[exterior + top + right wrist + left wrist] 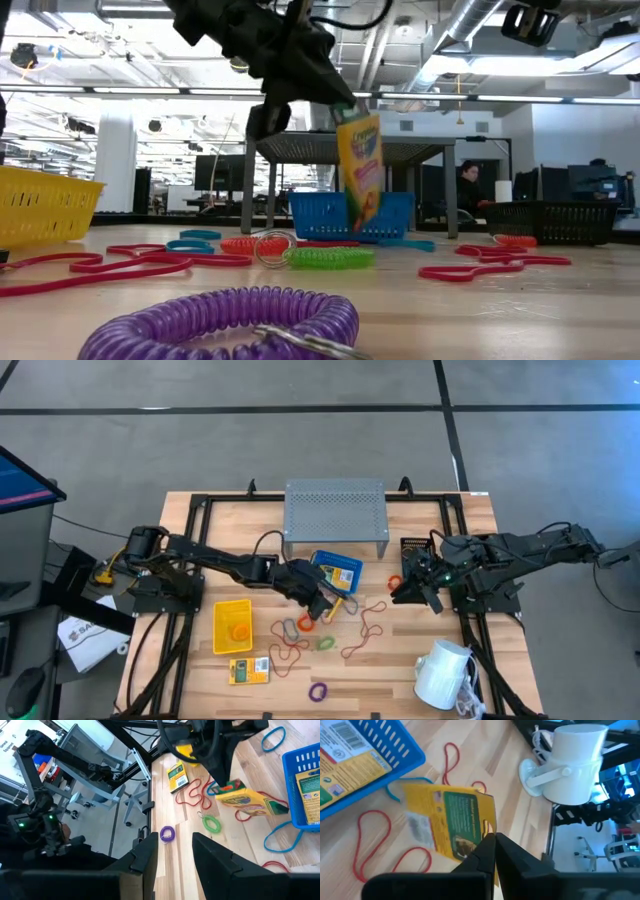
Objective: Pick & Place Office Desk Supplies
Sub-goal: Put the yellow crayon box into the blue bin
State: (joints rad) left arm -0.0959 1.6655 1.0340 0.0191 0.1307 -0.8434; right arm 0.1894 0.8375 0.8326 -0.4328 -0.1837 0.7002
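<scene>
The left gripper (322,603) is clamped on a yellow printed crayon packet (360,165), apparently clear of the table, beside the blue plastic bin (336,571); the right gripper (418,586) hangs jaws apart.

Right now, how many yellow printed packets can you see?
3: one packet held above the table by the left fingers, one lying in the blue bin, one flat below the yellow bin. Others may be hidden.

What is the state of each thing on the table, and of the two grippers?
Left gripper: shut on the yellow packet.
Yellow packet: lifted, hanging beside the blue bin.
Blue bin: holds one packet.
Yellow bin: holds an orange item.
Second packet: flat on the table.
White mug: on its side.
Right gripper: open, empty.
</scene>
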